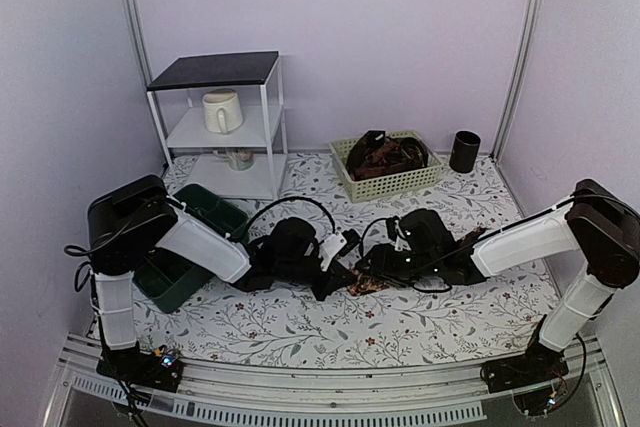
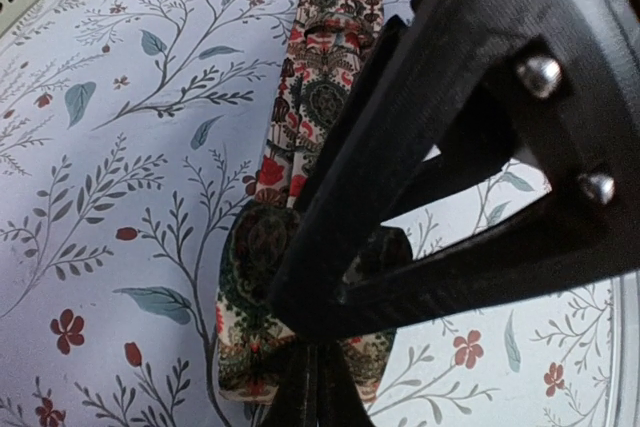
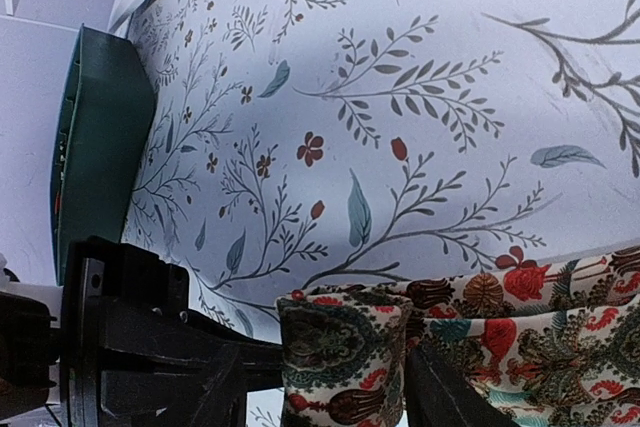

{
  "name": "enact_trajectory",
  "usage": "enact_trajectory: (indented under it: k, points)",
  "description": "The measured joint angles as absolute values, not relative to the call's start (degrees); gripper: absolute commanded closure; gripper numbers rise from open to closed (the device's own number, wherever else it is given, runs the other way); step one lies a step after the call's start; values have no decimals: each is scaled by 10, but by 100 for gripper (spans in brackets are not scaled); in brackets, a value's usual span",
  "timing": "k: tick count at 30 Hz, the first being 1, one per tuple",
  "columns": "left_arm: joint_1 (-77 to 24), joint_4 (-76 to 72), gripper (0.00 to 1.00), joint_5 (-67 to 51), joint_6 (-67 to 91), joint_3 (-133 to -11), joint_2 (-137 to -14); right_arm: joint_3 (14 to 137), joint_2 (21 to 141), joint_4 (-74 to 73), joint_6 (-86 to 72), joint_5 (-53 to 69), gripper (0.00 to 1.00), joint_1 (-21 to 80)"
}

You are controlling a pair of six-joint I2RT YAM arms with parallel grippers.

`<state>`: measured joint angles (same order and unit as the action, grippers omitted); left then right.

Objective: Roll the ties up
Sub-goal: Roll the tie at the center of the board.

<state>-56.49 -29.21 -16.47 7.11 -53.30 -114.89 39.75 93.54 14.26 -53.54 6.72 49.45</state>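
The tie (image 2: pixel 300 117) lies on the near side of the basket (image 1: pixel 395 187). It looks like soft, light, slippery cloth, likely to sag and unwind. The left gripper (image 2: pixel 310 312) is shut beside its coiled end. The right gripper (image 1: pixel 380 267) is about half open and closing. The best hold is probably the flat strip just beside the coil.

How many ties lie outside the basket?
1: the tie, partly coiled, at mid-table between the arms. The basket at the back holds a dark heap; how many there cannot be told.
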Motion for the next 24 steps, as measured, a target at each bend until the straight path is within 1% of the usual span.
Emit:
enact_trajectory:
  k: [6,11,15,21,24]
  points:
    - [-565,-292,100,-163,71,-533,-1149,398,946,142,-536,79,56,494]
    - [-565,-293,96,-158,71,-532,-1149,398,954,153,-542,96,64,490]
    - [-565,-297,88,-152,71,-520,-1145,387,965,190,-555,123,65,480]
    - [-565,-302,68,-129,69,-482,-1103,370,971,233,-575,152,67,474]
    - [-565,-309,62,-122,68,-467,-1085,356,977,256,-586,162,67,469]
